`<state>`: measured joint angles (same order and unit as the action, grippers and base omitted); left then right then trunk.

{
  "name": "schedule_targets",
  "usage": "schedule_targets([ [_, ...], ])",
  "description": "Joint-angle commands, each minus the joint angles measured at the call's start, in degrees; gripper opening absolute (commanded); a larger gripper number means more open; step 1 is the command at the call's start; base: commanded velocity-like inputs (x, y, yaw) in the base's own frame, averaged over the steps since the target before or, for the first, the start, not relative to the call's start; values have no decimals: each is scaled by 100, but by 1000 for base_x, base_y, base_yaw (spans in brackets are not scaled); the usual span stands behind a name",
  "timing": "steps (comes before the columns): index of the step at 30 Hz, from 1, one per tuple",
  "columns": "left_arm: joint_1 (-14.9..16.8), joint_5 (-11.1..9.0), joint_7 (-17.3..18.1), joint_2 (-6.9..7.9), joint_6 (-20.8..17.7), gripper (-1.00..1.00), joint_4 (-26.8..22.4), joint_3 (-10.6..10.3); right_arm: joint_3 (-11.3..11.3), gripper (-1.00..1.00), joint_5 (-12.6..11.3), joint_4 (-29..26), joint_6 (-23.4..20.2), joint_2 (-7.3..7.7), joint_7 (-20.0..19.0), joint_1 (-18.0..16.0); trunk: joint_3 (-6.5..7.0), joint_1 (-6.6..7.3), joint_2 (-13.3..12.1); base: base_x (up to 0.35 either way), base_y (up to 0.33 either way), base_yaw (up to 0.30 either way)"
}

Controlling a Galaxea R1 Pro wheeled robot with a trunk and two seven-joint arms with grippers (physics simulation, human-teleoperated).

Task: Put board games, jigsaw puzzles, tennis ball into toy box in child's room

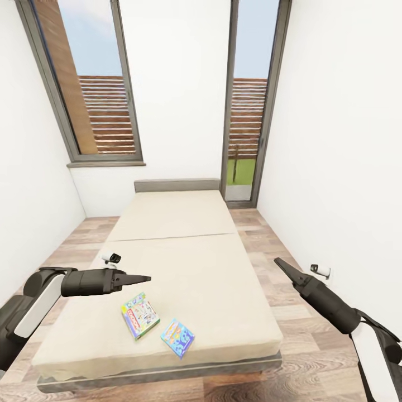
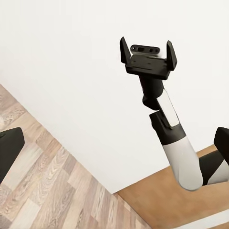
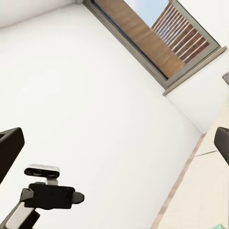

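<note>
Two board games (image 1: 157,325) lie on the beige bed (image 1: 190,262) between white walls; both arms' fingers spread, empty.

A dark-framed window (image 1: 92,84) is seen at upper left, a glazed door (image 1: 248,106) at upper right, a white wall (image 1: 178,89) between them.

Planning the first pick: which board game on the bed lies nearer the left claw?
The white-green-red board game, just below the left claw; the blue board game lies farther right, nearer the bed's foot edge.
</note>
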<state>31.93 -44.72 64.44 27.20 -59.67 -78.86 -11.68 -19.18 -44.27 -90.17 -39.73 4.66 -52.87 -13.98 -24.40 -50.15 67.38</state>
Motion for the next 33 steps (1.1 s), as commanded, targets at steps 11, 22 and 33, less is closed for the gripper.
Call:
schedule_targets([
  [11, 7, -12, 22, -3, -27, 100, 2, -28, 307, 100, 416, 38, 150, -18, 2, -3, -100, -243, 447, 0, 0, 78],
  [22, 7, -19, 24, -5, -27, 100, 2, -27, 299, 100, 430, 43, 176, 14, -19, -8, -194, -484, 888, 0, 0, 90],
  [33, 7, -15, 24, -30, -20, 100, 2, -35, 292, 100, 420, 44, 176, 41, -22, -8, -288, -726, 1329, 0, 0, 90],
])
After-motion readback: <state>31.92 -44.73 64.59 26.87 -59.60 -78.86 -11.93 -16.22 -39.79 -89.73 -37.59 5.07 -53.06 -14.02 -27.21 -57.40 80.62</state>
